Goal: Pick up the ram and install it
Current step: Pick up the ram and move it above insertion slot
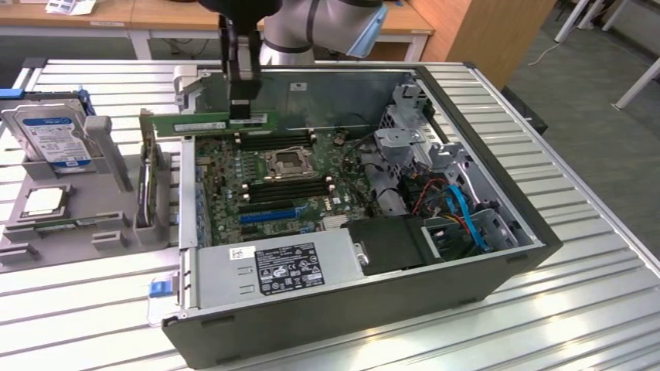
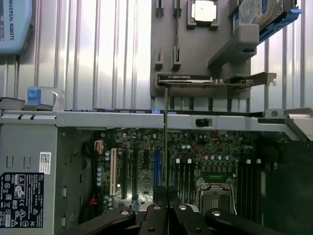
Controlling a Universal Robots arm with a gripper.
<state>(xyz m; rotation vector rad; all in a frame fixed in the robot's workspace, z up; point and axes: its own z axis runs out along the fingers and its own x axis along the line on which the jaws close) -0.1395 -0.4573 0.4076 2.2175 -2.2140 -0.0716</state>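
Ram (image 1: 196,124), one green stick, hangs clamped in the closed gripper (image 1: 244,113) above the edge of one open computer case (image 1: 361,313). At the exterior view's left, one grey holder (image 1: 62,226) carries one hard drive (image 1: 46,131) and one expansion card (image 1: 147,182).

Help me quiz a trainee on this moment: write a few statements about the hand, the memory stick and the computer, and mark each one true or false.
1. The hand grips the green memory stick. True.
2. The memory stick is seated in a slot. False: it is held in the air at the edge of the computer case.
3. The hard drive stands upright in the grey holder beside the case. True.
4. The case is closed. False: it is open and the motherboard shows.
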